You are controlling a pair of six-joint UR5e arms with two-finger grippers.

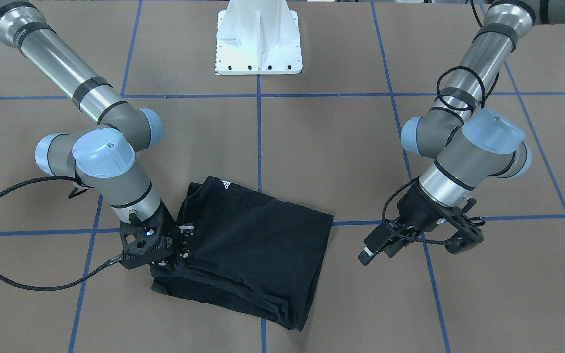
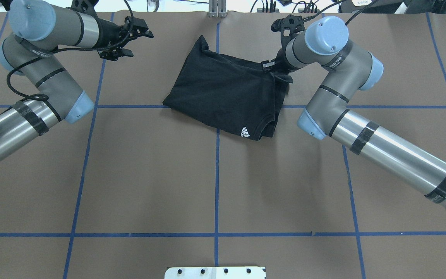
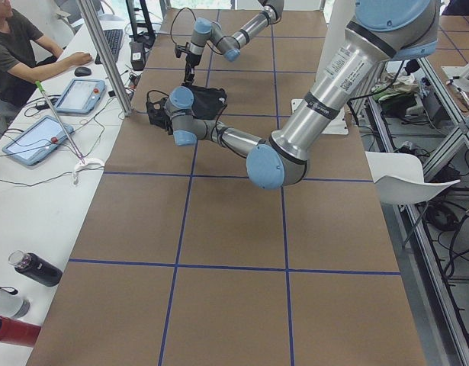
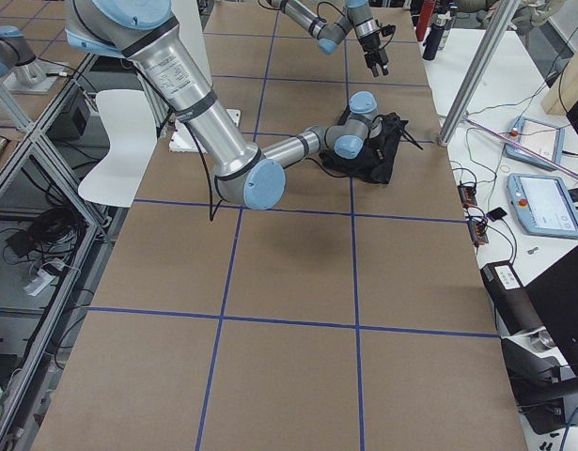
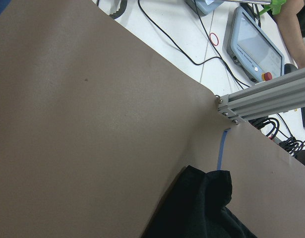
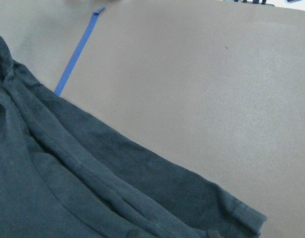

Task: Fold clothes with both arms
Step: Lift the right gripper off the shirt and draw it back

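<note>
Folded black cotton T-shirt lies far-centre on the brown blue-taped table; right gripper sits on its right edge, probably squaring layers, grip unclear; left gripper hovers clear, jaws apart.

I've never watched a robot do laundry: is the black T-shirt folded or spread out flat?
Folded. The T-shirt lies as a compact four-sided bundle, with several layers stacked visibly along its edges.
</note>
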